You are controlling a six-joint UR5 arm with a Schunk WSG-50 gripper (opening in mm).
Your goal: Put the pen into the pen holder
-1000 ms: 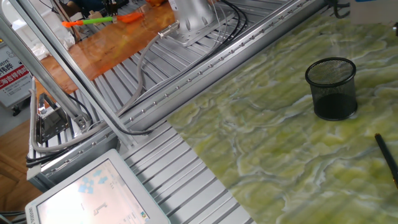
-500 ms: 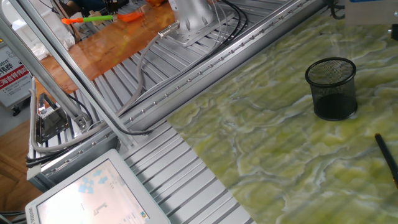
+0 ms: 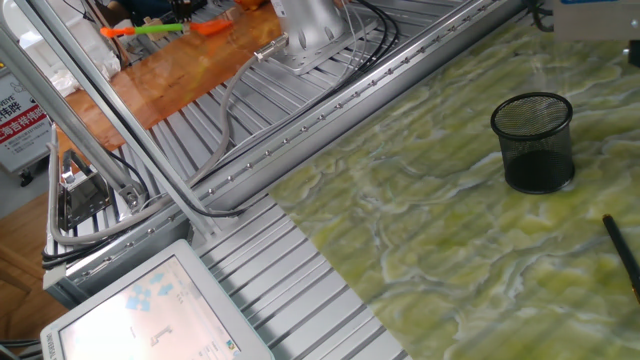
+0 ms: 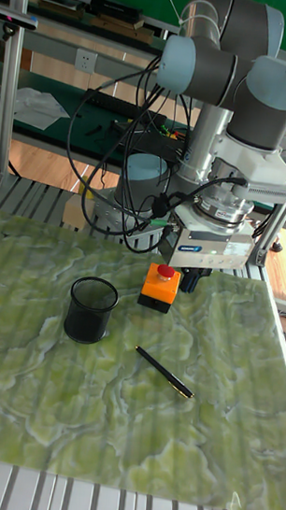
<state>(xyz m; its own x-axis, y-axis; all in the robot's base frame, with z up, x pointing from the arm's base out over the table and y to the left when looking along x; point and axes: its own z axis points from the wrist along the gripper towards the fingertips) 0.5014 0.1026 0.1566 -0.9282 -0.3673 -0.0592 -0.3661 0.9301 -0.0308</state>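
The pen holder [image 3: 532,142] [image 4: 91,309] is a black mesh cup that stands upright on the green marbled table. The pen [image 4: 164,372] [image 3: 622,255], thin and black with a gold end, lies flat on the table to the right of the cup and nearer the front edge. It touches nothing. My gripper [image 4: 190,284] hangs low over the back of the table, behind the pen and well apart from it. Its dark fingers are partly hidden, so their gap does not show. In the fixed view only the gripper's white housing [image 3: 600,20] shows at the top right corner.
An orange box with a red button [image 4: 160,287] sits right by the gripper's fingers. Aluminium slats [image 3: 300,270] border the table. A touchscreen [image 3: 150,310] lies at the lower left, and a green-and-orange stick [image 3: 150,32] rests on the wooden bench.
The gripper's housing at the top right corner has shifted slightly further into the fixed view. The pen and the pen holder have not moved.
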